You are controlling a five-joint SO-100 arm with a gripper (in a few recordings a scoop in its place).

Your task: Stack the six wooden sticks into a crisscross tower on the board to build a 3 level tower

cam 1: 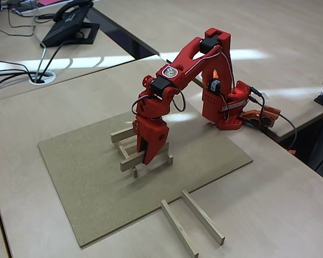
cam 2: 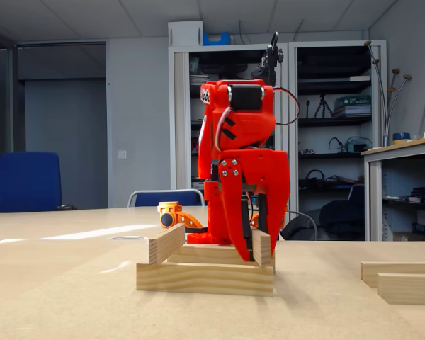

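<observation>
Nearest the camera in a fixed view, two spare sticks (cam 1: 192, 221) are seen lying side by side on the pale table (cam 1: 290, 215), just off the lower right edge of the board (cam 1: 86, 188); in the other fixed view their ends appear at the lower right. Further back, near the centre of the board, the tower (cam 1: 140, 153) stands half built — two sticks at the bottom with two more crossed over them, so two levels are judged done and one is left. The red gripper (cam 1: 149, 156) is lowered onto the second level from above, its jaws narrow around the right-hand stick of that level (cam 2: 261, 248), which is held. Behind it, the arm's base (cam 1: 226, 110) is clamped at the table's far edge, and a desk phone (cam 1: 70, 21) is seen at the upper left.

The sticks are judged to be light, stiff and smooth — easily nudged, with nothing but their own weight holding the stack in place. Each is best taken across its narrow width at mid-length, so that it hangs level and is set down without tipping.
</observation>
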